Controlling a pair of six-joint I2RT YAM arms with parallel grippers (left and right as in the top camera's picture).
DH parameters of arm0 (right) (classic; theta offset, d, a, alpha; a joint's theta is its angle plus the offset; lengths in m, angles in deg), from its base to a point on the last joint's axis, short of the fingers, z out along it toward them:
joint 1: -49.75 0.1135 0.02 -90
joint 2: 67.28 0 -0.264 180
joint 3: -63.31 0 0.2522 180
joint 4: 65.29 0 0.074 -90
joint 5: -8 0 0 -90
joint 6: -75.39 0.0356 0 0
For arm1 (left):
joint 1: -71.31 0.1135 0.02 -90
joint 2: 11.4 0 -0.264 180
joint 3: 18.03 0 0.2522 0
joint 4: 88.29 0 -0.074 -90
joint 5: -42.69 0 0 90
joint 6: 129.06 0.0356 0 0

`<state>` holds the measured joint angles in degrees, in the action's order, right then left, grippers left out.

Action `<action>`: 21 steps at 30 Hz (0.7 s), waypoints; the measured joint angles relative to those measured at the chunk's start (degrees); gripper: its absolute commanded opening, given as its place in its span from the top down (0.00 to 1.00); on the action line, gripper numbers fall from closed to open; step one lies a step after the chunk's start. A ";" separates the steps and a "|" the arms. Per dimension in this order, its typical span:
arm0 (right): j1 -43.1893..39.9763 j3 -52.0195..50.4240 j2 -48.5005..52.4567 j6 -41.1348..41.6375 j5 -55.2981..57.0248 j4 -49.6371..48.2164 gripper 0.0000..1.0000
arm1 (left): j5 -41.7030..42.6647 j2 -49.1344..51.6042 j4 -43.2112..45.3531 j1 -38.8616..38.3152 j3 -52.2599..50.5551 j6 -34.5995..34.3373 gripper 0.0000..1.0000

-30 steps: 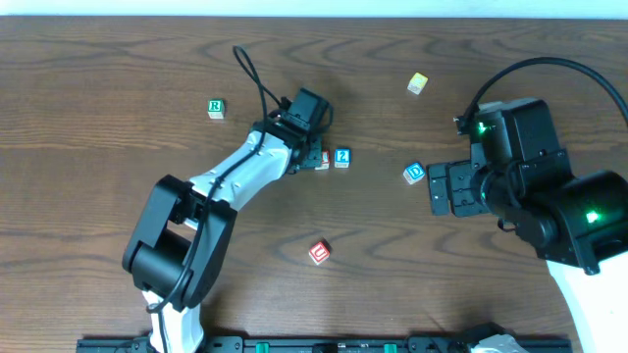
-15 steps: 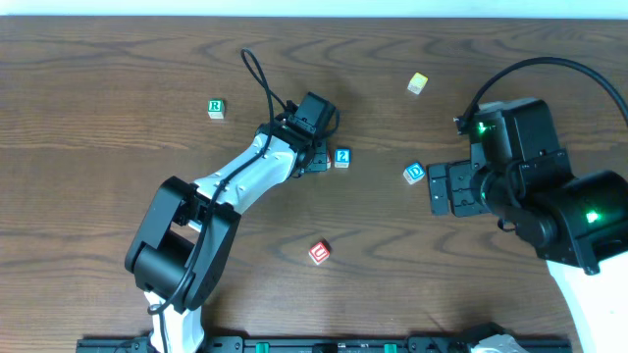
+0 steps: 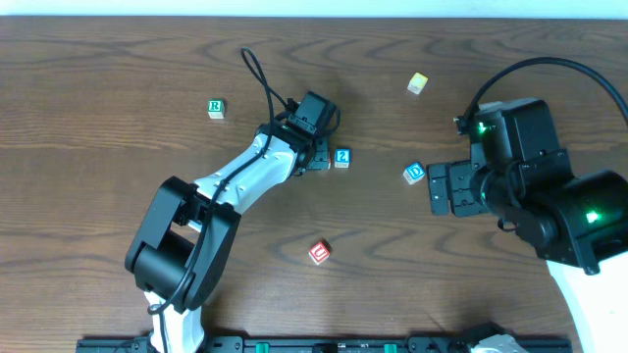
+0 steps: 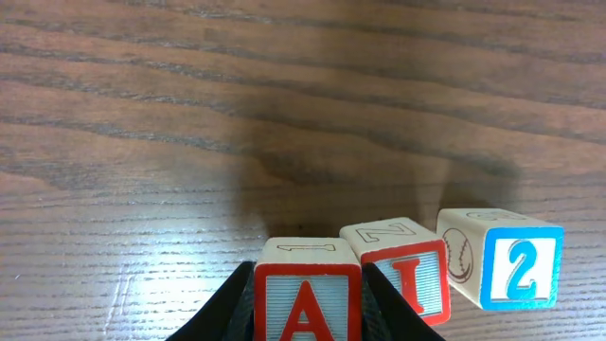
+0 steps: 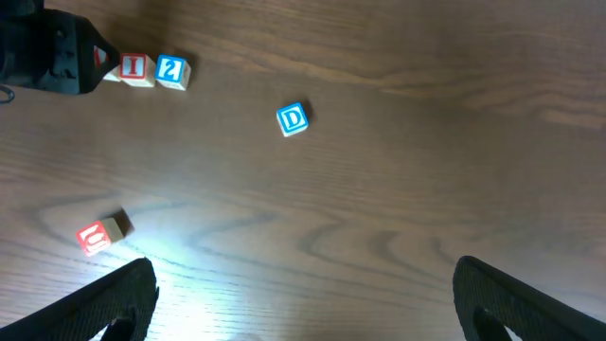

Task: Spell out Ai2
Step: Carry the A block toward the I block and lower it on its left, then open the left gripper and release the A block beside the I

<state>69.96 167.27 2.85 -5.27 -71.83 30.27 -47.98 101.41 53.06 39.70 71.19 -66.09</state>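
Observation:
In the left wrist view my left gripper (image 4: 308, 308) is shut on the red A block (image 4: 307, 294), which is held a little above the table beside the red I block (image 4: 407, 273). The blue 2 block (image 4: 502, 270) stands right of the I, a little apart and turned. In the overhead view the left gripper (image 3: 312, 155) hides the A and most of the I; the 2 block (image 3: 341, 157) shows beside it. My right gripper (image 5: 303, 303) is open and empty above bare table, and it also shows in the overhead view (image 3: 444, 188).
Other blocks lie around: a green R block (image 3: 216, 108) at the left, a yellow block (image 3: 418, 83) at the back, a blue D block (image 3: 414, 174) by the right gripper, a red block (image 3: 319, 252) near the front.
My left gripper moved slightly right with the A block, closing up to the I block. The right arm has not moved.

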 measured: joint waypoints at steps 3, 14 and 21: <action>0.00 0.00 0.00 0.00 0.00 0.00 0.01 | -0.02 0.00 0.31 0.00 0.00 0.00 0.94; 0.00 0.00 0.00 0.00 0.00 0.00 0.01 | -0.02 0.00 -0.24 0.00 0.00 0.90 0.63; 0.00 0.00 0.00 0.00 0.00 0.02 0.01 | -0.02 0.00 -0.22 0.00 -0.33 1.36 0.62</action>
<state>69.96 167.27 2.85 -5.27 -71.83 30.29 -48.00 101.41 52.85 39.70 70.87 -64.73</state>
